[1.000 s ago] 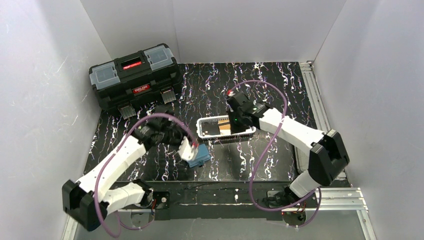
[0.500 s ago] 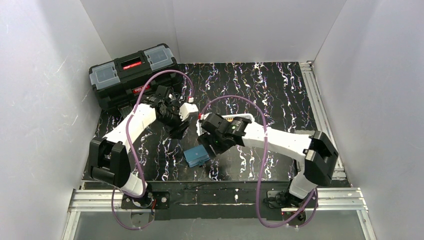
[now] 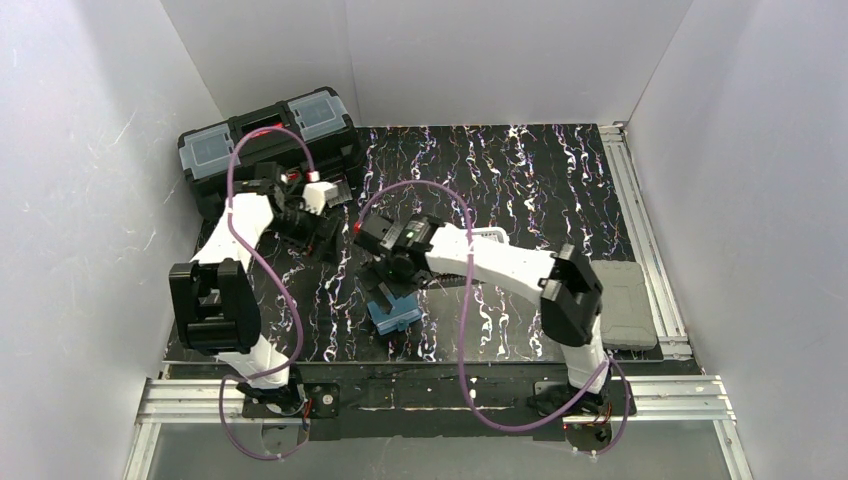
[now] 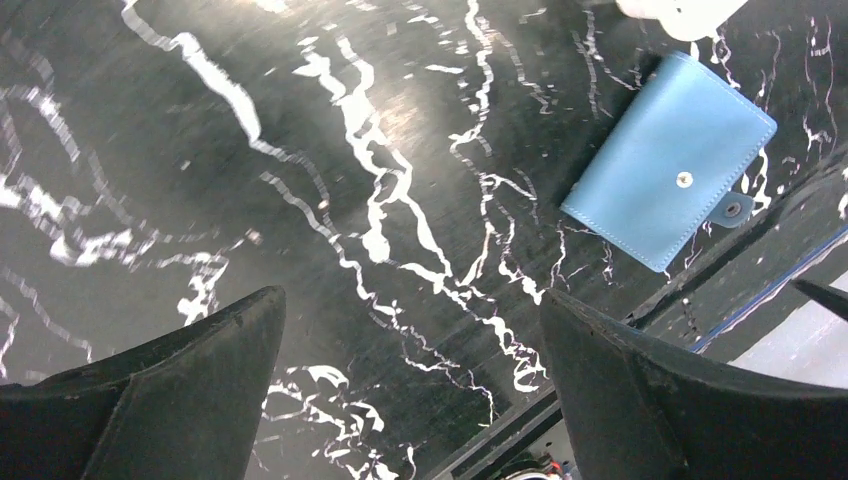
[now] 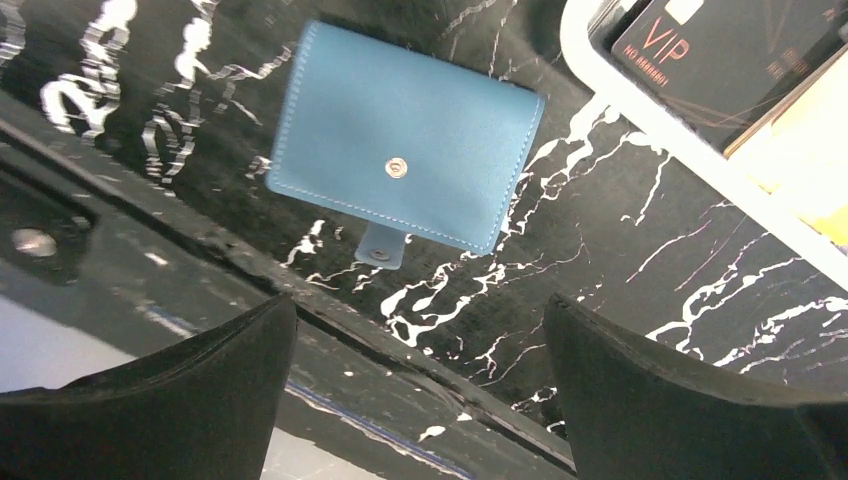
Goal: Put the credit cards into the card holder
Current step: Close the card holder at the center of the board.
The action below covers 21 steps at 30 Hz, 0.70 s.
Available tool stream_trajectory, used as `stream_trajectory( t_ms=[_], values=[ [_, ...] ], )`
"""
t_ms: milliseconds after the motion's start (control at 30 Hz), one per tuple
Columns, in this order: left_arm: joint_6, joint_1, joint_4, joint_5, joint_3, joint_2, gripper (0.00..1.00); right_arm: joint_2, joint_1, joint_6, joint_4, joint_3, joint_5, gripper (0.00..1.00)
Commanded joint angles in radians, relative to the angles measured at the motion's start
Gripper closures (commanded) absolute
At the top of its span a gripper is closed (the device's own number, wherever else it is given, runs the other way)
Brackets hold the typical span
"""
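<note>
We found the card holder lying folded shut on the tabletop near its front edge. In the top view the right hand hung just beside it, with the holder at about 6 o'clock from the fingers. The left hand was well apart, at about 10 o'clock from the holder and close to the black toolbox, so we judged the right arm the nearer one. In the right wrist view the holder sat at 12 o'clock from the hand. Its long axis ran roughly from 10 to 4 o'clock, and its snap tab pointed down at 6 o'clock, apparently unfastened. Both hands stood spread wide with nothing between the fingers. The credit cards lay at 2 o'clock in that same view, inside a white basket. There was a black card printed "VIP" over a line beginning "NO" whose digits we could not make out, and an orange card beside it. A pale card we could not pick out. The toolbox's red label was too small to read.
</note>
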<state>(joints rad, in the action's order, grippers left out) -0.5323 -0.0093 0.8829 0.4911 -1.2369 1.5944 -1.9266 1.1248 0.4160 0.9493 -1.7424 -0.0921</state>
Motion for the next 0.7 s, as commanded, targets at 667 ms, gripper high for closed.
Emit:
stream_trajectory(
  t_ms=[667],
  values=[
    [-0.023, 0.117, 0.152, 0.030, 0.059, -0.224, 0.02, -0.128, 0.104, -0.037, 0.062, -0.030, -0.154, 0.23]
  ],
)
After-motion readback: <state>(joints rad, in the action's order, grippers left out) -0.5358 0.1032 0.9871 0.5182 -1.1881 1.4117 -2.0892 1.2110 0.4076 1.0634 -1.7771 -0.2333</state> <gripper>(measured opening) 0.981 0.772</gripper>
